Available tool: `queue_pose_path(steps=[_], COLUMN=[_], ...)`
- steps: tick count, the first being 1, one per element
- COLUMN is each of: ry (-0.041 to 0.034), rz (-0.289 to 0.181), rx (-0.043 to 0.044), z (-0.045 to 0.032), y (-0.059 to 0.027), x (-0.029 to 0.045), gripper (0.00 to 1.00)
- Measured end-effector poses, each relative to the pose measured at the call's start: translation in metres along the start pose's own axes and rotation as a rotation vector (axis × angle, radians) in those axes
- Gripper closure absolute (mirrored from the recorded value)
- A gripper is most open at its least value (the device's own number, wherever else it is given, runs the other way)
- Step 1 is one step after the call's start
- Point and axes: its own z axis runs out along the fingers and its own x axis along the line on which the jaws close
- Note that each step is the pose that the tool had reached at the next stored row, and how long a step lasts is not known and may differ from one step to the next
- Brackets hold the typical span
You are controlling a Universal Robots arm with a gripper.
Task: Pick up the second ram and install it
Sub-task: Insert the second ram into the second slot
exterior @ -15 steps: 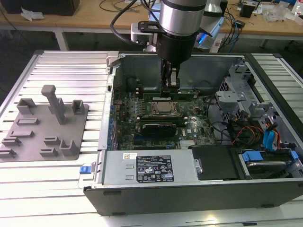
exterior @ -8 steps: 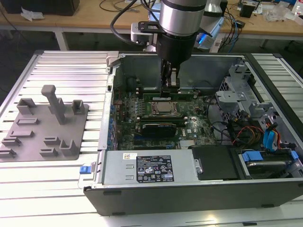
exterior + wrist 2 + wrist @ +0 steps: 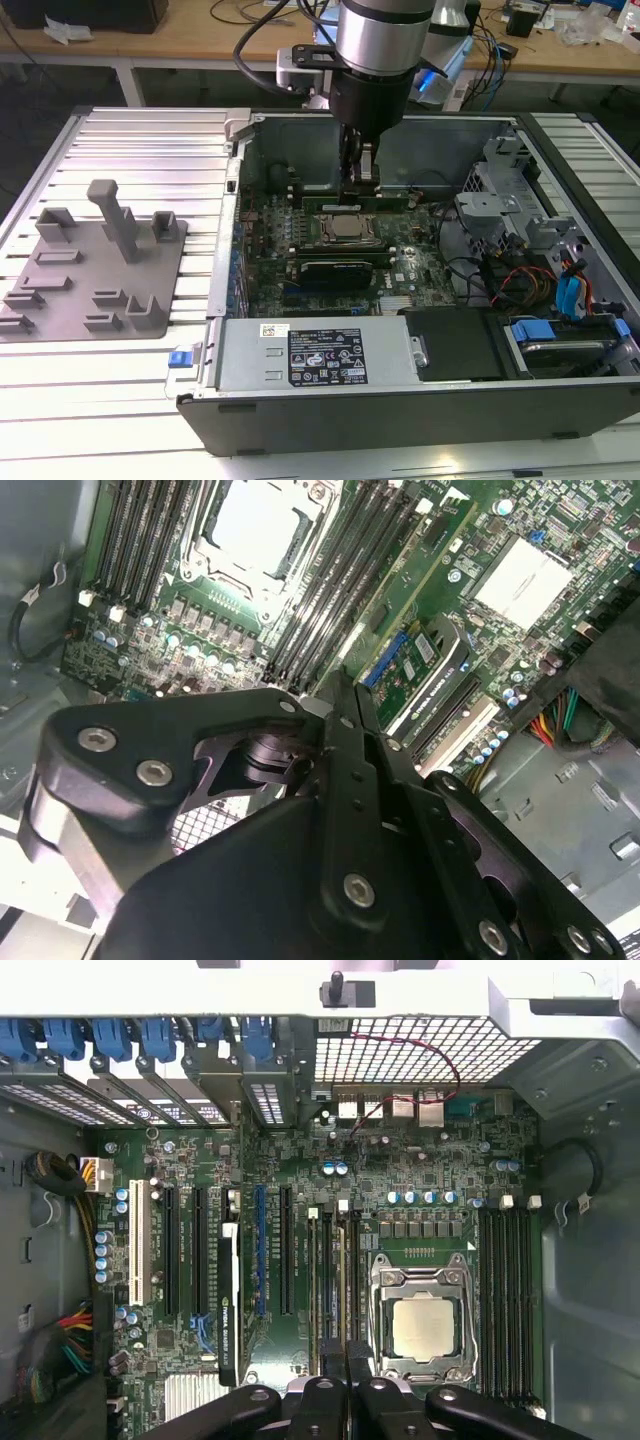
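Beside processor socket (image 3: pixel 417 1327), end effector (image 3: pixel 347 1372) grips second ram (image 3: pixel 340 1285) (stick on edge).

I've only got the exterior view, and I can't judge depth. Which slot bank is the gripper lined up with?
Observer: In the first wrist view the gripper lines up with the bank between the CPU and the black card.
Operator: Is that card crowding the bank?
Observer: No, a blue slot and a black slot lie between them.
Operator: Any cable close by?
Observer: A red wire crosses the rear grille, away from the gripper.
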Motion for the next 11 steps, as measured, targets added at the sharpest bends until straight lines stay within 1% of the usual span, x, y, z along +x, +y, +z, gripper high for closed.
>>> queue_pose_path(steps=[2, 3, 5, 7, 11], ry=[0.0008, 0.0019, 0.0039, 0.0042, 0.0059], rz=[0.000, 0.000, 0.000, 0.000, 0.000], rx=[0.0001, 0.0002, 0.0001, 0.0002, 0.0002], z=[0.0012, 0.0041, 0.0102, 0.0161, 0.0275], y=[-0.0001, -0.0002, -0.0004, -0.0006, -0.0011], x=[-0.0019, -0.0035, -0.0035, -0.0035, -0.0070], gripper=[0.91, 0.91, 0.91, 0.91, 0.91])
